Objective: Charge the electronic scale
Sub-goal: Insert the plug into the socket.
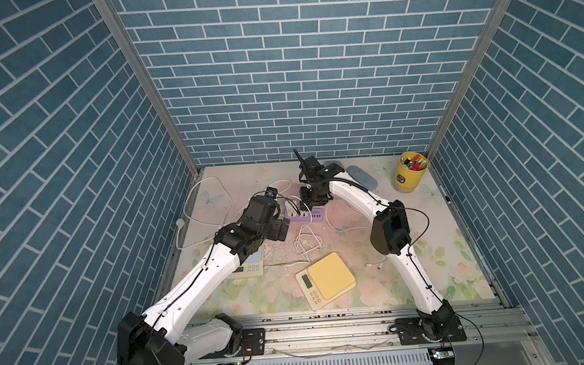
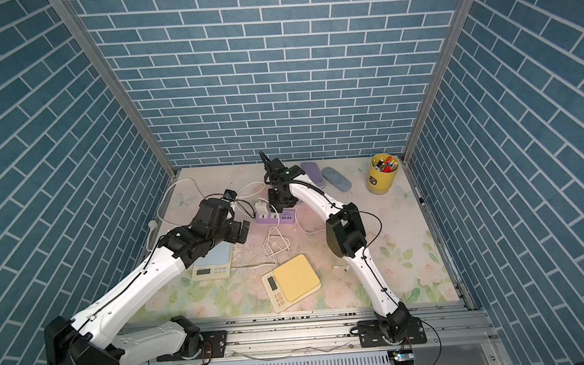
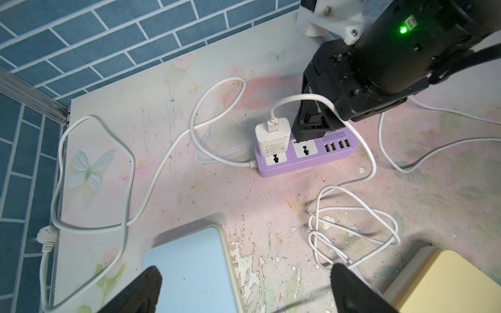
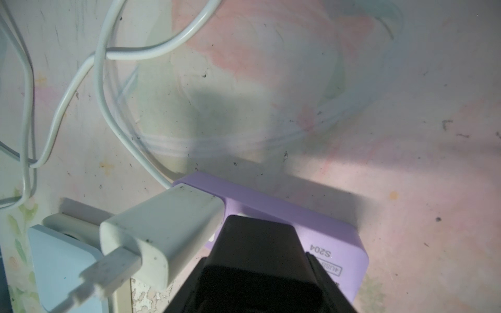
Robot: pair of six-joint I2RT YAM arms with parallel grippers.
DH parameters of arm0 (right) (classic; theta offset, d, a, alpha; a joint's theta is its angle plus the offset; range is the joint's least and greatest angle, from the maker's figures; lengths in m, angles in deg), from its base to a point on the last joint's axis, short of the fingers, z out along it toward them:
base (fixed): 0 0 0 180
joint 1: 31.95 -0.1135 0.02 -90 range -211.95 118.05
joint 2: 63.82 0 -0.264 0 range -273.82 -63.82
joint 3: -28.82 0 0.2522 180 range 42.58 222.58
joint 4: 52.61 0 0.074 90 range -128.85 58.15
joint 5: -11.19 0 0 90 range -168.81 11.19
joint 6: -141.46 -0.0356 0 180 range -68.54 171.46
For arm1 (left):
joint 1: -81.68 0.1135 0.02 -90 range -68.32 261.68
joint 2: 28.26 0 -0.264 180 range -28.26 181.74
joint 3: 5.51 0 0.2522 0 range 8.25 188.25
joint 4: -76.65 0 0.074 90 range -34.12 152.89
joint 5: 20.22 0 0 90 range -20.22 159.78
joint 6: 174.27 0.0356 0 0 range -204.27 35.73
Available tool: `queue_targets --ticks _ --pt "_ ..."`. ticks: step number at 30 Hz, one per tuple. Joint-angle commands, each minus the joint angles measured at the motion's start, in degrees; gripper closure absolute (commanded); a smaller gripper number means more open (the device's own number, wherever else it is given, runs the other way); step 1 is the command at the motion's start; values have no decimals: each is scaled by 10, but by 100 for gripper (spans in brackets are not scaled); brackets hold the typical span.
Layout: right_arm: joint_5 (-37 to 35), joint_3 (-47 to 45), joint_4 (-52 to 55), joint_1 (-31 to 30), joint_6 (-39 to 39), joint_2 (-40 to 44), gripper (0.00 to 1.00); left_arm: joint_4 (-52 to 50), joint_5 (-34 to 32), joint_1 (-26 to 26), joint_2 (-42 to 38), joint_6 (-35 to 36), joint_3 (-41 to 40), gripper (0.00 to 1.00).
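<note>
Toward the table's (image 3: 162,130) far edge, the right gripper (image 3: 306,134) touches the power strip (image 3: 306,162) beside the white charger (image 3: 271,143), its opening unclear; the left gripper (image 3: 246,272) hangs wide open, empty.

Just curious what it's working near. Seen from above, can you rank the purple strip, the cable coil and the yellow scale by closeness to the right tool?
1. The strip, just below the right tool.
2. The cable coil, mid-table.
3. The yellow scale, near the front edge.
</note>
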Motion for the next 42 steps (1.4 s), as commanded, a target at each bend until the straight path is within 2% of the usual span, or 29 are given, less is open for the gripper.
queue_targets --ticks 1,7,15,19,23,28,30,31,34,37,42 --pt "-33 -2 44 -18 26 -15 68 -13 -7 3 8 -1 16 0" --pt "-37 -28 38 -26 25 -15 69 -14 -3 3 19 -3 18 0" --pt "-151 -23 79 -53 5 -36 78 -16 -8 3 22 -3 19 0" --pt "-172 -56 65 -68 -14 -43 85 -17 -7 3 25 -5 19 0" --pt "-148 -58 64 -71 -19 -65 86 -19 -7 2 27 -6 20 0" --pt "-54 -93 22 -61 -39 -71 86 -22 -9 3 25 -6 20 0" --pt "-46 -107 11 -56 -44 -64 86 -22 -10 3 23 -6 19 0" --pt "-52 -107 15 -57 -43 -60 83 -22 -11 3 22 -5 19 0" --pt "-73 -106 28 -56 -38 -41 64 -21 -12 3 22 -6 18 0" --pt "-99 -110 33 -56 -34 -11 52 -20 -10 3 25 -7 19 0" --pt "-123 -105 27 -51 -22 33 43 -21 -11 3 27 -8 19 0"
